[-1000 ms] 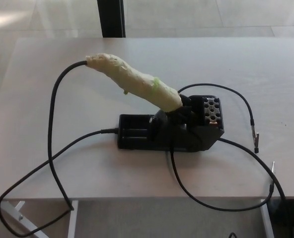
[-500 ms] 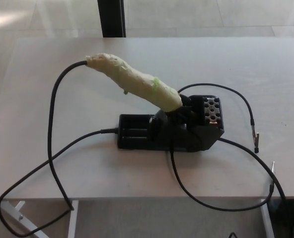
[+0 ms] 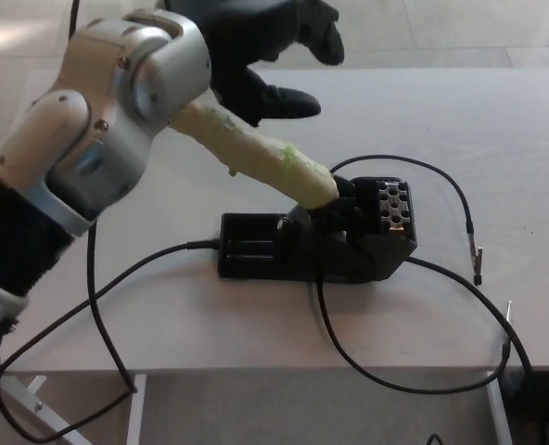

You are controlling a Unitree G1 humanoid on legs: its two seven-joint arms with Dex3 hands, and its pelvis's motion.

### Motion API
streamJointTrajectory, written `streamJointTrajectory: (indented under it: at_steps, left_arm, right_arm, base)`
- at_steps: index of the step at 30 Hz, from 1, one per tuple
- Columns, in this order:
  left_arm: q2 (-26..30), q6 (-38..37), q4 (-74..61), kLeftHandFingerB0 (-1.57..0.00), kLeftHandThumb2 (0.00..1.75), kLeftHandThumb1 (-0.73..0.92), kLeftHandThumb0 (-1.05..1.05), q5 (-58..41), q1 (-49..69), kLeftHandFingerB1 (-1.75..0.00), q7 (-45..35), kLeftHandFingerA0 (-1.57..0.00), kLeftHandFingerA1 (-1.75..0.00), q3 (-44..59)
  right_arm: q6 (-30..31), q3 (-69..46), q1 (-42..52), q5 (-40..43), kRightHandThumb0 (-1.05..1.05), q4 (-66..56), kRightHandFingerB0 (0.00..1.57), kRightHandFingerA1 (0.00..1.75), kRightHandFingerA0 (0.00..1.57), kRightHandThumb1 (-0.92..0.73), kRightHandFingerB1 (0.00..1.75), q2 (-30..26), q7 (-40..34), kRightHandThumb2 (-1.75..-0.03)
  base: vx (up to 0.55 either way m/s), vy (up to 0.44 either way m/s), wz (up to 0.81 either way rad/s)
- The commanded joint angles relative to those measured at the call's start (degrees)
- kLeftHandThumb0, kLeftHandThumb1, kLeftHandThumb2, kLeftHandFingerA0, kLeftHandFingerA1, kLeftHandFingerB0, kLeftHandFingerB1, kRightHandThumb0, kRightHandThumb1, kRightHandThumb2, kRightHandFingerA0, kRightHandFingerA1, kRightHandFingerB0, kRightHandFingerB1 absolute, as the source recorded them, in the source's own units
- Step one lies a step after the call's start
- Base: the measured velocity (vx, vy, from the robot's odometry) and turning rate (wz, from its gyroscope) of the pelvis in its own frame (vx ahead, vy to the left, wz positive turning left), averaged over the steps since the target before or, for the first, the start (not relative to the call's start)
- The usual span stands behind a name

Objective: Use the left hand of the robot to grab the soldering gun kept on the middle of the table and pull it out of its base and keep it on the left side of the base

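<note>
Left hand (image 3: 261, 51) spread wide and empty, above the soldering gun (image 3: 251, 148)
Light, stiff, wrapped handle slants up-left from the base (image 3: 316, 246); likely best gripped mid-handle, its trailing cable may drag

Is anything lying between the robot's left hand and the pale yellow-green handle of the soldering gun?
Nothing. In the head view the open black left hand hovers just above the soldering gun's pale yellow-green handle, with only bare table showing in the gap.
</note>
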Motion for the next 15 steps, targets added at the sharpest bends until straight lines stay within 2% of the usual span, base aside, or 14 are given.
streamJointTrajectory:
  at_steps: [1, 4, 5, 6, 7, 10, 11, 12, 13, 14, 15]
  left_arm:
    - [1.79, -2.64, -0.95, -0.42, 0.67, 0.89, -0.73, 5.09, 1.21, -0.47, -3.03, -0.42, -0.59, -1.3]
    - [3.4, -3.41, -1.64, -0.41, 0.67, 0.91, -0.73, 7.57, 1.26, -0.48, -4.53, -0.41, -0.59, -2.54]
    - [5.17, -4.57, -1.64, -0.42, 0.7, 0.92, -0.76, 8.62, 1.28, -0.46, -5.7, -0.41, -0.55, -3.1]
    - [6.26, -5.43, -1.42, -0.44, 0.72, 0.92, -0.79, 9.54, 1.11, -0.45, -6.54, -0.42, -0.55, -3.65]
    - [6.82, -6.23, -1.19, -0.47, 0.71, 0.92, -0.8, 9.51, 1.33, -0.45, -6.51, -0.44, -0.55, -3.49]
    - [7.35, -3.83, -1.76, -0.41, 0.77, 0.92, -0.83, 9.73, 1.14, -0.44, -10.51, -0.38, -0.55, -3.44]
    - [7.76, -3.78, -1.98, -0.4, 0.75, 0.92, -0.8, 9.94, 1.08, -0.43, -11.91, -0.36, -0.53, -3.42]
    - [8.93, -4.67, -2.98, -0.43, 0.72, 0.92, -0.79, 10.02, 1.76, -0.44, -12.13, -0.39, -0.54, -2.92]
    - [9.04, -4.79, -3.14, -0.43, 0.72, 0.92, -0.79, 10.11, 1.87, -0.44, -12.27, -0.39, -0.54, -2.78]
    - [9.4, -4.56, -3.75, -0.37, 0.77, 0.92, -0.82, 10.59, 1.84, -0.42, -13.53, -0.36, -0.54, -2.98]
    - [10.0, -4.0, -4.67, -0.28, 1.21, 0.82, -0.82, 11.18, 1.57, -0.51, -15.97, -0.29, -0.58, -3.56]
  right_arm:
    - [-0.05, 0.31, -0.17, 0.77, -0.49, -0.41, 0.29, 0.6, 0.32, -0.66, 0.33, -1.92, -0.26, -0.61]
    - [-0.36, 1.04, -0.2, 0.32, -0.5, -0.87, 0.29, 0.59, 0.32, -0.66, 0.33, -2.27, -0.35, -0.61]
    - [-0.34, 1.34, -0.45, 0.04, -0.55, -0.46, 0.23, 0.6, 0.29, -0.51, 0.45, -2.57, -0.57, -0.83]
    - [-0.26, 1.42, -0.64, 0.11, -0.55, -0.18, 0.22, 0.6, 0.28, -0.51, 0.45, -2.61, -0.71, -0.83]
    - [-0.4, 1.67, -0.61, -0.03, -0.51, -0.15, 0.28, 0.58, 0.32, -0.66, 0.32, -2.66, -0.78, -0.61]
    - [-0.58, 1.82, -0.92, 0.04, -0.5, 0.25, 0.28, 0.57, 0.32, -0.66, 0.32, -3.1, -0.58, -0.6]
    - [-0.35, 1.69, -1.08, 0.28, -0.54, 0.24, 0.22, 0.6, 0.28, -0.51, 0.45, -3.09, -0.57, -0.82]
    - [-0.19, 1.85, -1.34, 0.26, -0.5, -0.16, 0.29, 0.59, 0.33, -0.66, 0.32, -2.98, -0.58, -0.61]
    - [-0.18, 1.89, -1.38, 0.27, -0.5, -0.18, 0.29, 0.59, 0.33, -0.66, 0.32, -2.97, -0.58, -0.61]
    - [0.01, 1.79, -1.5, 0.46, -0.55, -0.18, 0.23, 0.61, 0.29, -0.5, 0.45, -2.98, -0.61, -0.82]
    - [0.25, 1.59, -1.67, 0.71, -0.5, -0.19, 0.29, 0.58, 0.3, -0.64, 0.33, -2.99, -0.65, -0.6]
  base:
    - [0.0, 0.0, 0.0]
    - [0.0, 0.0, 0.0]
    - [0.0, 0.0, 0.0]
    - [0.0, 0.0, 0.0]
    - [0.0, 0.0, 0.0]
    - [0.0, 0.0, 0.0]
    - [0.0, 0.0, 0.0]
    - [0.0, 0.0, 0.0]
    - [0.0, 0.0, 0.0]
    - [0.0, 0.0, 0.0]
    - [0.0, 0.0, 0.0]
